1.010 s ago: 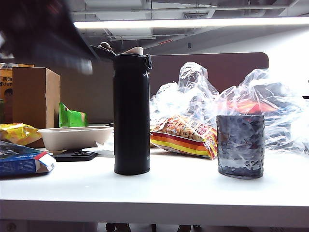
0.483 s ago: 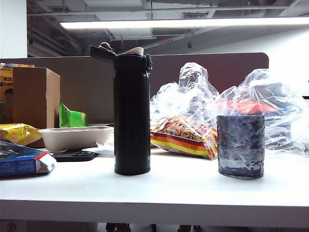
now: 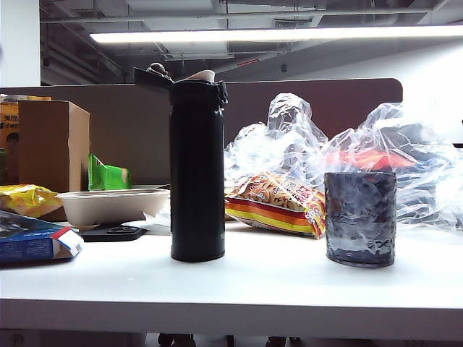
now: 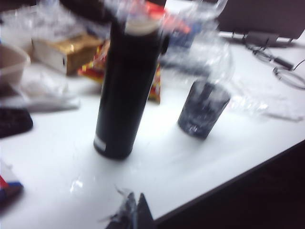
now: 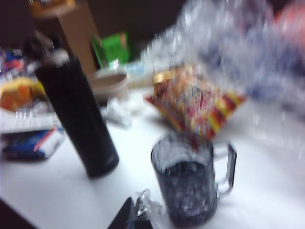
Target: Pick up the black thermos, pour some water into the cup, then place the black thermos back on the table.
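Black thermos (image 3: 197,170) upright on worktop (image 3: 239,285), lid open; both end effectors (image 4: 136,212) (image 5: 133,214) closed, empty, clear; spill risk if knocked.

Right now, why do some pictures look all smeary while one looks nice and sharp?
The exterior view is sharp: the tall matte-black thermos and dimpled grey-blue cup have crisp edges, with ceiling-light glare above. The left wrist view is motion-blurred, worst on the plastic bags. The right wrist view is blurriest; the striped snack bag smears.
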Available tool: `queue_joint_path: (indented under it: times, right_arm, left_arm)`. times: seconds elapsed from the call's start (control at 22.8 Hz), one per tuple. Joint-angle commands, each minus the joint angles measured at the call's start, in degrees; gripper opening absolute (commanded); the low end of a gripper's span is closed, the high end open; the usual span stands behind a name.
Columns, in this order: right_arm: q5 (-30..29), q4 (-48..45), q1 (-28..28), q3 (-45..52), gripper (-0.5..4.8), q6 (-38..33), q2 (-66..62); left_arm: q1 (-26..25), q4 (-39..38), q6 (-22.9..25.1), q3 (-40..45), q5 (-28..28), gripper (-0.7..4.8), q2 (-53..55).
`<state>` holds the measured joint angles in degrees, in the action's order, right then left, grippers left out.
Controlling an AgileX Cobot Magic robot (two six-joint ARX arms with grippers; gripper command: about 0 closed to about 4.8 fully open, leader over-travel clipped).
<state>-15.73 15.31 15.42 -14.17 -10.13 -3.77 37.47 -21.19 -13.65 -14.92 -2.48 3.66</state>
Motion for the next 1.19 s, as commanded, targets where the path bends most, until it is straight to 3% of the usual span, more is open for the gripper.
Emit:
queue_joint_path:
  times: [0.04, 0.35, 0.75, 1.19]
  right_arm:
    - [1.27, -0.59, 0.09, 4.13, -0.02, -0.39, 1.42]
    - [3.52, -0.92, 0.11, 9.97, -0.02, -0.37, 3.67]
    - [6.69, -3.80, 0.09, 13.20, -0.02, 0.02, 3.67]
    - [6.69, -3.98, 0.04, 13.20, 0.00, -1.86, 3.67]
  left_arm:
    - [-0.09, 7.91, -0.33, 5.16, 0.11, -0.05, 0.07]
    - [-0.09, 17.27, -0.31, 11.93, 0.37, -0.05, 0.07]
    - [-0.11, 17.90, 0.63, 14.43, 3.80, -0.05, 0.04]
    - [-0.09, 15.21, -0.26, 14.43, 3.76, -0.05, 0.00]
